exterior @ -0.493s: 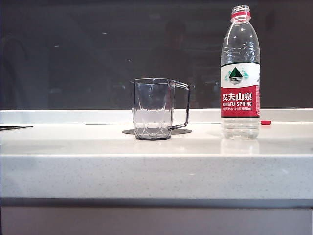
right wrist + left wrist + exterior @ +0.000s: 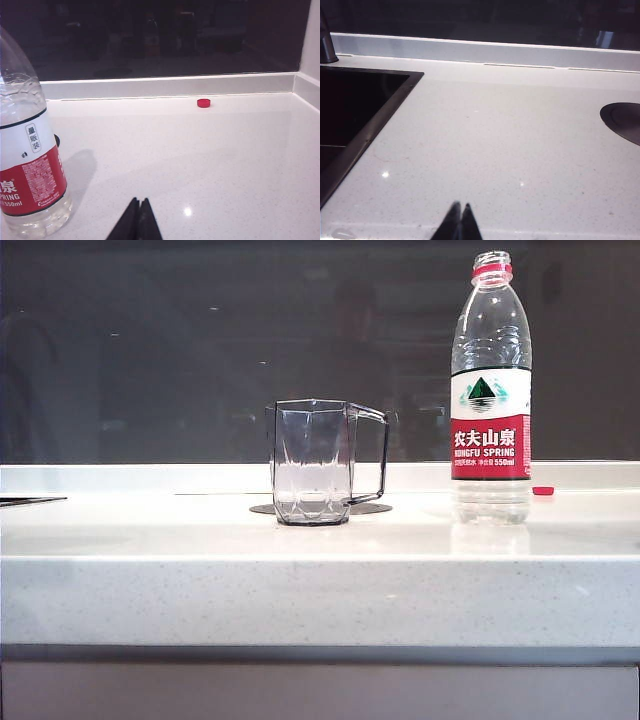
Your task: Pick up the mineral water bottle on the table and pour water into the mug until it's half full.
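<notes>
From the outside camera, the mug [image 2: 312, 462] stands mid-table [image 2: 320, 590] on a dark disc [image 2: 368, 508], handle toward the uncapped bottle [image 2: 491, 390] upright well to its right; a red cap [image 2: 543, 490] lies behind. The left wrist camera shows the left gripper [image 2: 458, 222] clenched and empty over bare counter beside a sink [image 2: 350, 107]. The right wrist camera shows the right gripper [image 2: 136, 220] clenched and empty, near the bottle.

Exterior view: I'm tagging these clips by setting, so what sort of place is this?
Probably a kitchen: a white stone-like countertop with a low backsplash, and a dark sink set into it in the left wrist view.
</notes>
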You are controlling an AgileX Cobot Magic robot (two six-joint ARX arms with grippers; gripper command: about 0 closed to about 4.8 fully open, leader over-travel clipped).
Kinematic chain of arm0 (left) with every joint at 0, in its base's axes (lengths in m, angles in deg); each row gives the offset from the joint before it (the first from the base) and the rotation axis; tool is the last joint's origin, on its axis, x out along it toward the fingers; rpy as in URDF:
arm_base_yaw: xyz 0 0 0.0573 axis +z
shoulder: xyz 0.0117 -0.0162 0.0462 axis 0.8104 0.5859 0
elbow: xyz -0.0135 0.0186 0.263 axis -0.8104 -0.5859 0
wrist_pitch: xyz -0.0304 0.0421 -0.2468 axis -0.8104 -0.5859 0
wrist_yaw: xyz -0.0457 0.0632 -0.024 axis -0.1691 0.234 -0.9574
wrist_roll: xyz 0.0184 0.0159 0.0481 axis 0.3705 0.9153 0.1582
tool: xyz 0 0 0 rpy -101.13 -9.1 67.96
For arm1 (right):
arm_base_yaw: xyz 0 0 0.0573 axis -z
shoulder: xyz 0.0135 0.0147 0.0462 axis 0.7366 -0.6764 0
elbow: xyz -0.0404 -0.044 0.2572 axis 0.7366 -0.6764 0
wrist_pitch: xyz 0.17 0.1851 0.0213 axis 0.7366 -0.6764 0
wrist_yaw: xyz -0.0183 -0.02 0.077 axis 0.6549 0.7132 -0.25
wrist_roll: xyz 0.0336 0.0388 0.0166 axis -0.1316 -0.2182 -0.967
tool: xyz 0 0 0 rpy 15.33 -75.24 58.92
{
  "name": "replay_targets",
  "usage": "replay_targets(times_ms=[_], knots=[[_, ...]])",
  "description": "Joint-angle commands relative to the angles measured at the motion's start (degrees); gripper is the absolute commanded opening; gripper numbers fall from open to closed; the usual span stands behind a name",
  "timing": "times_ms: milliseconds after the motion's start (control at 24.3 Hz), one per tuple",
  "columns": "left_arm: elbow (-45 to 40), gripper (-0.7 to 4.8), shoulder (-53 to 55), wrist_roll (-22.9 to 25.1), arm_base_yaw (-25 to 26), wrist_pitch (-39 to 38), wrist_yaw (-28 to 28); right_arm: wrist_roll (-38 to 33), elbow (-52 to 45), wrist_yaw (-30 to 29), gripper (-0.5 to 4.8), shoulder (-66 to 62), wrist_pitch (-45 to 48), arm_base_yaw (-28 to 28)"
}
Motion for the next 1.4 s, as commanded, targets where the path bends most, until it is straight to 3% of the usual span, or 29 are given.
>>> replay_targets(times_ms=[41,164,247,370,493,616,657,740,863,945,1109,1233,1397], knots=[[0.13,-0.04,0.02,0.11,-3.02,0.37,0.02,-4.28,-0.2,-0.42,-0.08,0.13,1.03,-0.04],[0.15,-0.04,0.02,0.11,-11.21,0.37,0.0,-19.96,-0.2,-4.02,-0.08,0.13,1.03,-0.04],[0.15,-0.04,0.02,0.11,-21.99,0.37,-0.02,-27.41,-0.2,-13.62,-0.05,0.13,1.2,-0.04],[0.15,-0.04,0.02,0.11,-31.65,0.35,-0.24,-26.01,0.04,-22.82,-0.05,0.11,0.79,-0.55],[0.15,-0.04,0.02,0.11,-36.44,0.37,-0.22,-26.03,0.52,-25.22,-0.06,-0.04,-0.26,-2.51],[0.13,-0.04,0.02,0.11,-40.48,0.37,-0.22,-21.18,4.04,-20.06,-0.02,-0.2,-10.01,-7.06],[0.13,-0.04,0.02,0.09,-41.4,0.35,-0.22,-19.04,4.79,-18.47,0.4,-0.44,-11.72,-8.83],[0.15,-0.04,0.02,0.09,-42.84,0.35,-0.28,-17.07,5.05,-15.37,1.96,-0.83,-11.61,-12.09],[0.15,-0.04,0.02,0.11,-44.37,0.35,-0.2,-14.82,4.98,-9.79,3.48,-1.44,-9.29,-16.81],[0.15,-0.04,0.02,0.11,-44.83,0.35,-0.22,-7.02,4.87,-0.44,4.79,-3.1,-5.99,-22.77],[0.15,-0.04,0.02,0.11,-44.83,0.37,-0.2,0.37,4.35,9.55,4.79,-6.8,0.26,-27.96],[0.15,-0.04,0.02,0.11,-44.83,0.35,-0.2,1.05,1.49,11.17,4.79,-14.1,12.79,-29.75],[0.13,-0.04,0.02,0.11,-44.94,0.37,-0.2,1.03,0.7,13.77,4.79,-22.77,19.78,-29.64]])
